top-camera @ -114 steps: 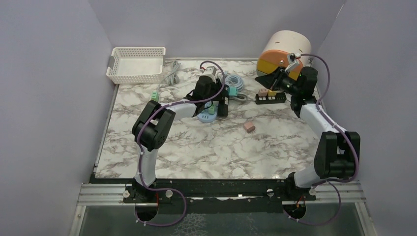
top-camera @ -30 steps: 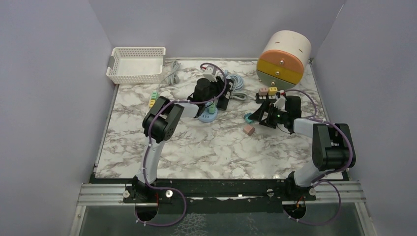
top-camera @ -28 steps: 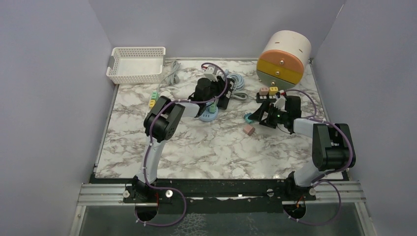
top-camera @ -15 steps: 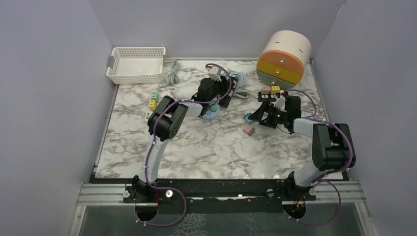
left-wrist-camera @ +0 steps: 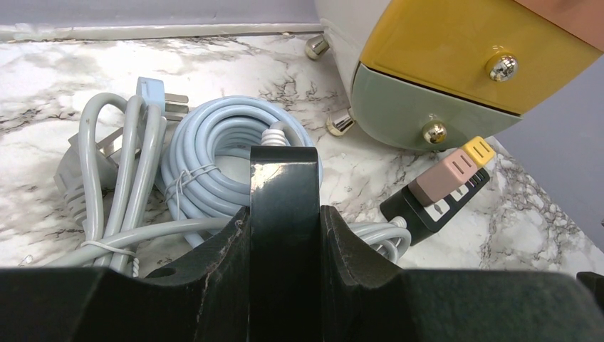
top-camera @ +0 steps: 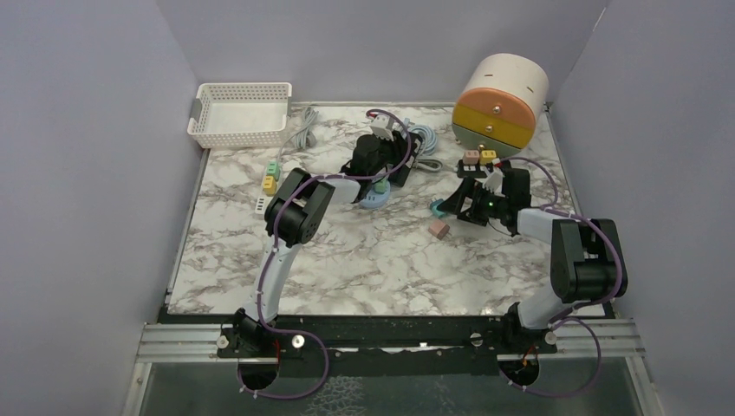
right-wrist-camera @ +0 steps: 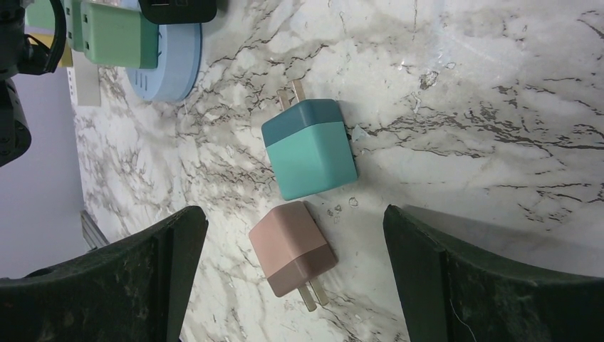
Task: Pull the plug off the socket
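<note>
A: Right gripper [right-wrist-camera: 292, 224]?
B: Spread wide, empty. Teal plug [right-wrist-camera: 310, 148] off black power strip [left-wrist-camera: 420, 214], loose on marble table [right-wrist-camera: 463, 107] between fingers [right-wrist-camera: 164, 271], beside pink plug [right-wrist-camera: 292, 247].
A: Left gripper [left-wrist-camera: 283, 214]?
B: Clamped on black block [left-wrist-camera: 283, 171].

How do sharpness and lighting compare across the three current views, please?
Top external: soft, even light, everything sharp, shadows faint. Left wrist: glare streaks the black block clamped in the left end effector; bright spots on the drawer knobs. Right wrist: teal plug crisp with a soft shadow; fingers dark.
</note>
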